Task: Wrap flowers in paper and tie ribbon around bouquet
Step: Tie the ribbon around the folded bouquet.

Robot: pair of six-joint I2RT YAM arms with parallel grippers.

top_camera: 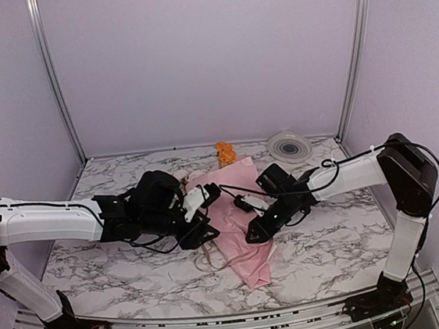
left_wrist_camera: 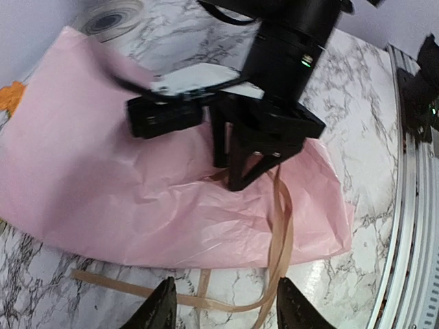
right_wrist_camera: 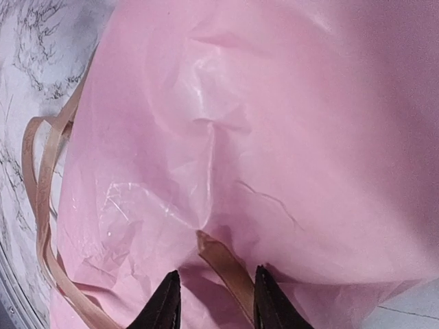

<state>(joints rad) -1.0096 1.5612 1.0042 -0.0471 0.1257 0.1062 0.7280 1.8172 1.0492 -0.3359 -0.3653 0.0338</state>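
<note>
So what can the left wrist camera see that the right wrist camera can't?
Only the left wrist camera shows the right gripper from outside, its tips at the pink paper. It also shows the round white-grey disc, a bit of orange flower and the left gripper, fingers apart. Only the right wrist camera shows, close up, the tan ribbon coming out of a paper fold between the right gripper's own fingers. Both show the paper, the ribbon and the marble table.

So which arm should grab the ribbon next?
Right, probably. The ribbon end lies between the jaws of the right gripper, on top of the paper; the left gripper hovers over loose loops beside it.
</note>
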